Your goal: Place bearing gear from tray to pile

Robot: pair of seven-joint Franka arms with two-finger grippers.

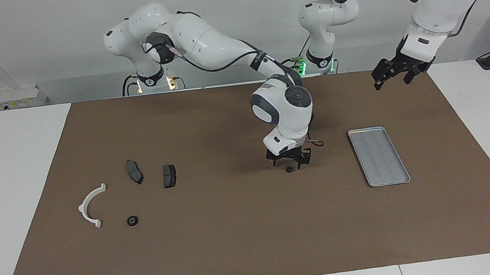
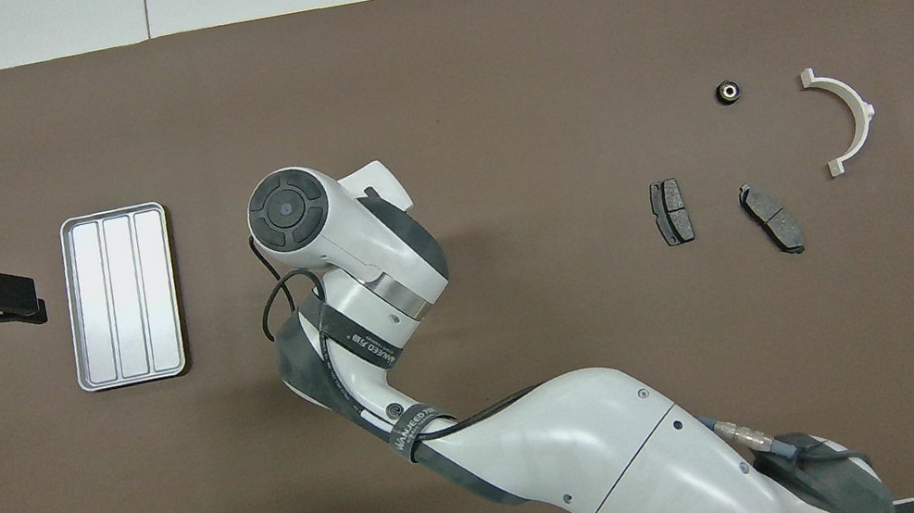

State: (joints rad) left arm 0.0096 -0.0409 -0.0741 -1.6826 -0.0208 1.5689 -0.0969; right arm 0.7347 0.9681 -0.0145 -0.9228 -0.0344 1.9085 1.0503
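The bearing gear [image 1: 289, 168], a small dark ring, lies on the brown mat [image 1: 238, 247], between the tray and the pile but much nearer the tray. My right jaws [image 1: 290, 160] are down around it, fingers straddling it on either side; whether they touch it yet I cannot tell. From overhead my own wrist covers the part completely.

The tray [image 1: 401, 175] sits toward my left arm's end of the bench, its raised rim clear of the gear with a strip of bare mat between them. My left jaws [image 1: 391, 73] hang open in the air over the mat's edge by that end, near the tray but off it, waiting.

Toward my right arm's end lies the pile: two dark brake pads [image 1: 169, 176] side by side, the white curved bracket [image 1: 89, 206] close to the mat's edge, and a second small dark ring [image 1: 132, 220] farther from me than the pads. Between the gear and the pads the mat is a wide open stretch.
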